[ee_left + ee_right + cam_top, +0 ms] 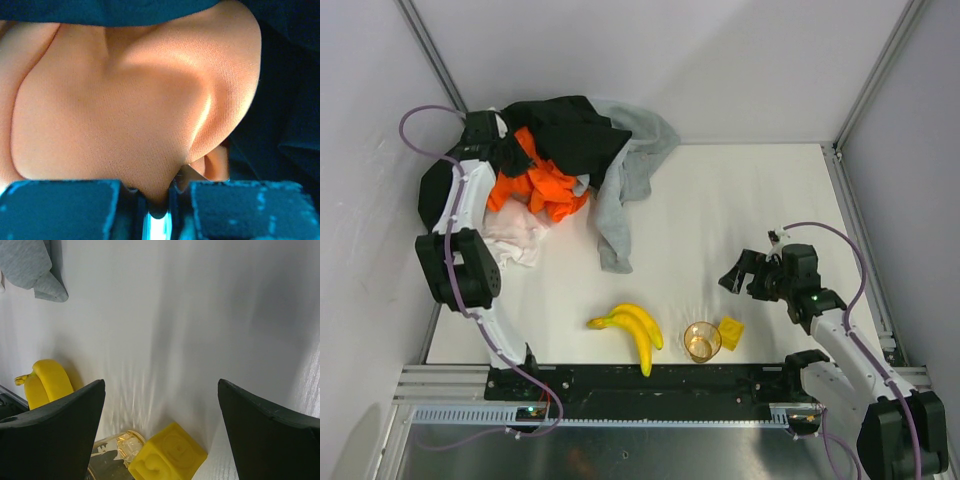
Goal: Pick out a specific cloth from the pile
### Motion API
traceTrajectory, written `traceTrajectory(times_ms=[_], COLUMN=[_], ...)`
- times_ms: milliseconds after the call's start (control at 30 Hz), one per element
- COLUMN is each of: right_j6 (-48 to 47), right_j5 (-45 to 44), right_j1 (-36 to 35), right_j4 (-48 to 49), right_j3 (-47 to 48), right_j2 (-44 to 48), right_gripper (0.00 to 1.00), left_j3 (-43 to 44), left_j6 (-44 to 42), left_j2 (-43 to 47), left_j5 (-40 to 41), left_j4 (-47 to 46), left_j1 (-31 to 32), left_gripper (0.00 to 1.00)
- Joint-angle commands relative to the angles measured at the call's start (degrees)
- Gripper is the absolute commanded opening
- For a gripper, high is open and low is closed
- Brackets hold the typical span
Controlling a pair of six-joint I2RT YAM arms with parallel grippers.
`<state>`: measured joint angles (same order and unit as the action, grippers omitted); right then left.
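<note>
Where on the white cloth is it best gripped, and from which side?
Probably the bunched near edge of the white cloth, taken from above on the table's near side. That part lies bare and rumpled into folds a pinch can catch, while its far edge seems to tuck under the orange cloth.

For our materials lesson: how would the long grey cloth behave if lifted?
Probably floppy: the grey cloth lies in soft folds. Being long, it would likely trail. Its top touches the black garment, which might shift too.

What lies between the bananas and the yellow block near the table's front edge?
An amber-tinted glass stands between the bananas and the yellow block, right beside the block, as the top view shows.
</note>
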<state>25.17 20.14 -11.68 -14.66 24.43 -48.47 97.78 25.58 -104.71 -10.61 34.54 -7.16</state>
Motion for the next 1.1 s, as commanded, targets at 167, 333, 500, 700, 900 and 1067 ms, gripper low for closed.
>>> traceTrajectory(times_ms=[167, 333, 500, 700, 900, 1067], right_j6=[-1.36, -2.04, -2.88, -2.96, -2.47, -1.59], right_j5=[-0.6, -1.11, -1.38, -1.07, 0.01, 1.55], right_j1=[-0.35, -0.35, -0.13, -0.02, 0.02, -0.03], right_j4=[2.57, 1.78, 1.28, 1.28, 1.53, 2.18], right_j3=[0.71, 0.71, 0.71, 0.71, 0.71, 0.71], right_j2=[-1.81, -1.61, -1.96, -1.39, -0.53, 0.67], right_gripper=[0.99, 0.99, 0.99, 0.99, 0.99, 0.99], left_j3=[6.37, 8.86, 8.95, 7.11, 1.8, -5.24], left_j6=[6.41, 11.2, 12.9, 10.62, 7.41, 5.18], left_j2=[-17.25, -29.1, -34.57, -31.95, -21.13, -8.09], left_j5=[-5.22, -10.41, -10.81, -7.7, -3.22, 2.77], left_j4=[-10.17, -10.23, -10.08, -9.81, -9.91, -9.89], left_j1=[-0.39, 0.25, 2.2, 4.28, 4.73, 4.92], left_gripper=[0.01, 0.01, 0.01, 0.01, 0.22, 0.74])
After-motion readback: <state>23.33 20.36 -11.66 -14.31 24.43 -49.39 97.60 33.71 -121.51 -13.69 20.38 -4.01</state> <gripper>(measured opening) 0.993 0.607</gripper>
